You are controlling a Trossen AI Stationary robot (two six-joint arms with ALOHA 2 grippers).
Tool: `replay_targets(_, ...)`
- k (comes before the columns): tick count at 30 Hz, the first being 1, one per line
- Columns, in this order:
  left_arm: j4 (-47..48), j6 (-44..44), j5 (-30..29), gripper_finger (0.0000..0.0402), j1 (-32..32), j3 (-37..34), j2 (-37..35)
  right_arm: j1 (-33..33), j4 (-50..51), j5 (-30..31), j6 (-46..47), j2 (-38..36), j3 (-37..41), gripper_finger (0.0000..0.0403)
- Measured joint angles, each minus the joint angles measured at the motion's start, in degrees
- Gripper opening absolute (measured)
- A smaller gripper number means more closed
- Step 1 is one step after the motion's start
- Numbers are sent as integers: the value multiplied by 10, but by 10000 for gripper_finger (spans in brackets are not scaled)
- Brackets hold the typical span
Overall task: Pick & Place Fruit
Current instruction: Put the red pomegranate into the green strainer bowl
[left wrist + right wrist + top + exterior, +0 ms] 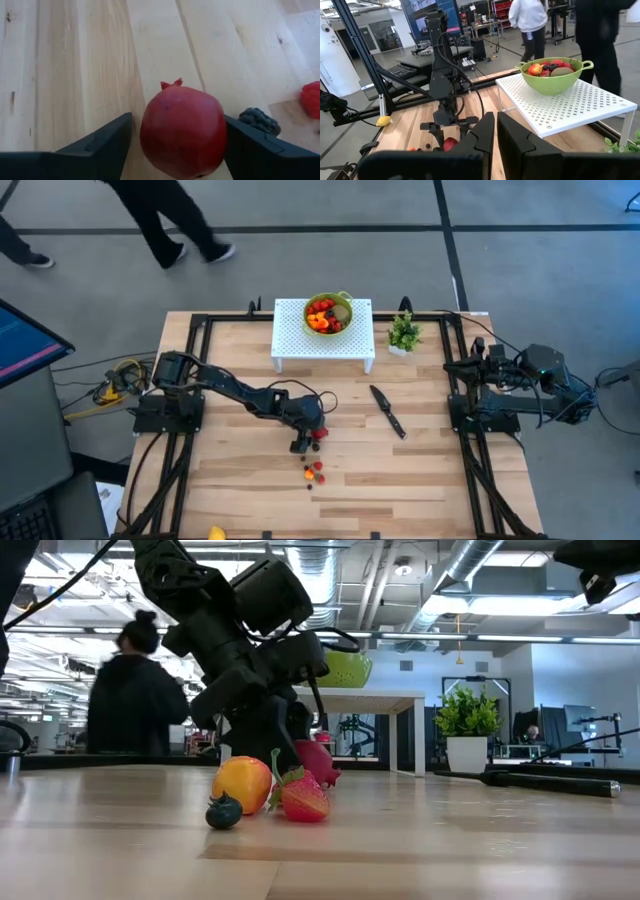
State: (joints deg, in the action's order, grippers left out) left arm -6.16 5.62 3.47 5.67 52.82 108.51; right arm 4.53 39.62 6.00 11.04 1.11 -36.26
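The left gripper's (175,145) fingers (95,150) stand spread on either side of a red pomegranate (182,131), one finger a little clear of it and the other just at its flank; whether they press it cannot be told. The pomegranate sits low at the wooden table (420,470), near the middle of the board, with the left arm reaching in from its base at the table's left edge. Just beside it lie more fruit: an orange one (242,784), a strawberry (304,798) and a small dark berry (224,811), close together on the boards. Farther back a green bowl (328,314) holding more fruit stands on a white perforated stand (300,340). A black knife (388,411) lies on the table to the right of the gripper, and a small potted plant (404,333) stands beside the stand. The right gripper (496,131) waits at the table's right edge, its fingers pressed together. People walk in the room beyond.
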Motion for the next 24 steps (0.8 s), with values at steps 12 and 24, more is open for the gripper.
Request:
replay_targets(12, -5, 0, 13, 259, 0, 0, 0, 0, 0, 0, 0, 0, 0, 17)
replay_targets(24, -14, 1, 13, 301, 0, 0, 0, 0, 0, 0, 0, 0, 0, 17)
